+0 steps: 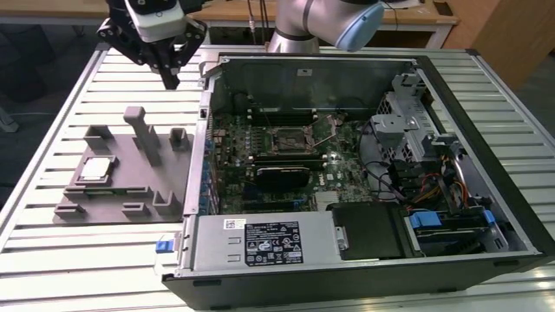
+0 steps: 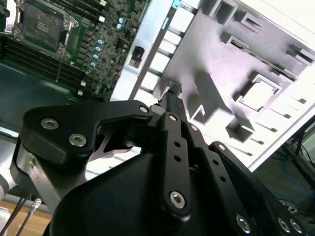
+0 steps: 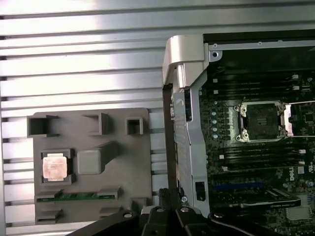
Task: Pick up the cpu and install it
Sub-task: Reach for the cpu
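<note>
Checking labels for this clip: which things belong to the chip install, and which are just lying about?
Job: chip in the grey holder; socket on the board; end effector.
Lying about: memory stick, power supply, drive cage.

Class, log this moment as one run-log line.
tool: above table, clear of cpu | cpu: in grey fixture, not picked | socket: empty

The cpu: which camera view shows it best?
The first wrist view: it looks straight down on the cpu, whole and unblocked in its grey holder. The exterior view shows it from afar, at a slant; the second wrist view shows it tilted, in bright glare.
</note>
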